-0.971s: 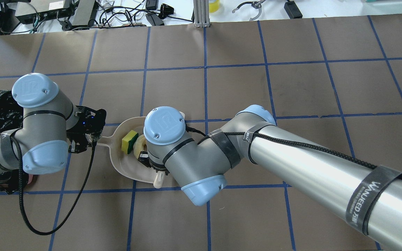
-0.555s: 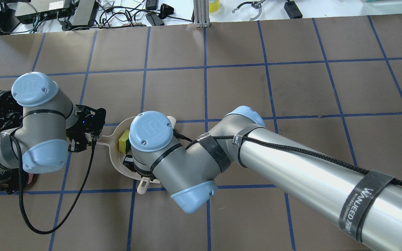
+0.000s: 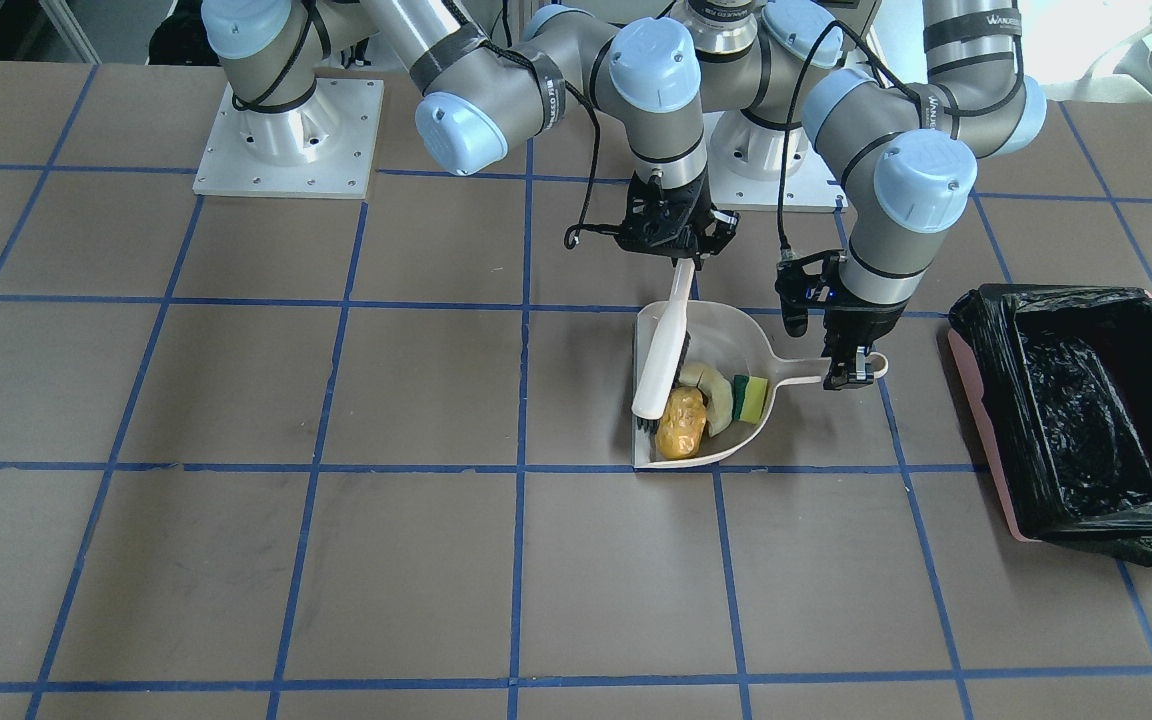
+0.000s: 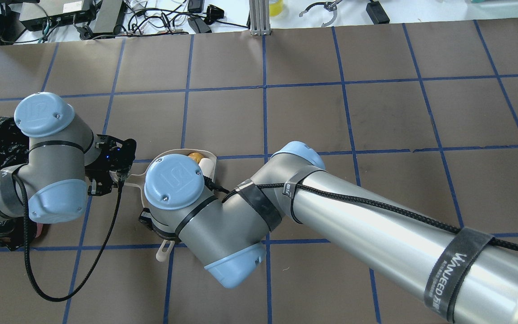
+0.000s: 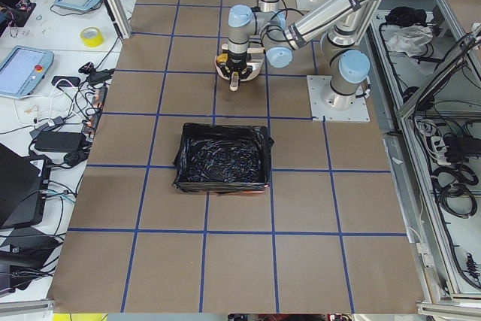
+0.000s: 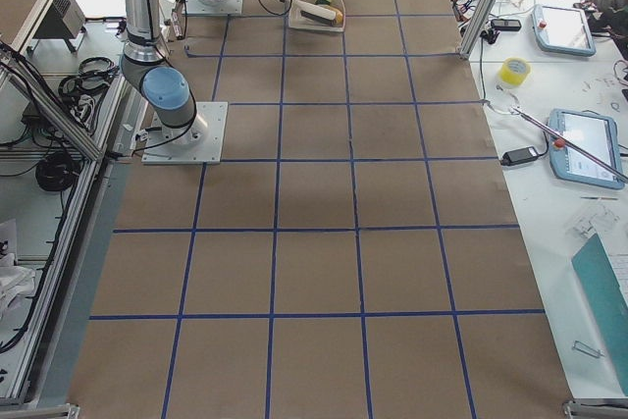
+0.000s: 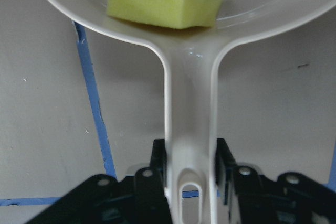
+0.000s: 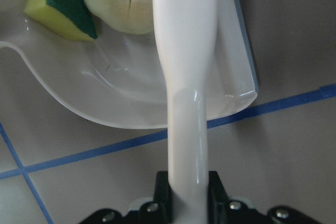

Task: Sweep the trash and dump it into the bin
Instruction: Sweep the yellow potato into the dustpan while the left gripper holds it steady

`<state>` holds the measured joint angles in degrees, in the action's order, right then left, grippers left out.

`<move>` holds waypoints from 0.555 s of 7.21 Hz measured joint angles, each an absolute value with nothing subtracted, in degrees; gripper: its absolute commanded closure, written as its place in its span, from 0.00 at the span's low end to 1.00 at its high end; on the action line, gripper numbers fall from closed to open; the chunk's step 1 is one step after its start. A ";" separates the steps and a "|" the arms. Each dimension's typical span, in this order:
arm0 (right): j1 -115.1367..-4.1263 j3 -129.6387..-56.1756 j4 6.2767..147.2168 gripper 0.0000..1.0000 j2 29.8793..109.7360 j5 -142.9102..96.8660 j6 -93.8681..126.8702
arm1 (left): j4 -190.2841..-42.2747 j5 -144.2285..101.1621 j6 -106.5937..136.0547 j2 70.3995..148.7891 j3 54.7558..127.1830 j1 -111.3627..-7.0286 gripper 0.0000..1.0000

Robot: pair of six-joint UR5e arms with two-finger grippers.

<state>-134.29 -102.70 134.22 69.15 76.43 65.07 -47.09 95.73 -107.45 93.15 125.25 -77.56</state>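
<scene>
Front-facing view: pinkish bin (image 3: 1066, 297), glossy black liner; left fingers (image 7: 157, 162) clamp dustpan (image 3: 736, 338) handle, right fingers (image 8: 163, 183) clamp brush (image 3: 664, 350).

Viewed from my right camera: a brown paper-covered table (image 3: 236, 560) ruled into squares by blue tape, a white side bench (image 5: 64, 35) bearing a yellow roll of tape (image 5: 91, 36) and a grey-framed touchscreen pendant (image 5: 26, 70), and a silver aluminium post (image 4: 256, 17) near tangled black cables (image 4: 151, 20).
</scene>
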 measured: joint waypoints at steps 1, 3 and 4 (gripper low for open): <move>-134.38 -102.72 133.65 1.00 69.11 77.50 63.76 | -47.05 95.72 -107.44 93.16 125.25 -77.53 1.00; -133.44 -102.75 131.33 1.00 69.35 82.75 58.56 | -46.89 95.71 -107.48 93.12 125.19 -77.46 1.00; -132.79 -102.74 129.99 1.00 69.51 85.99 55.39 | -46.78 95.69 -107.47 93.11 125.17 -77.45 1.00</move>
<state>-132.79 -102.74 129.99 69.51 85.99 55.39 -46.78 95.69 -107.47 93.11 125.17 -77.45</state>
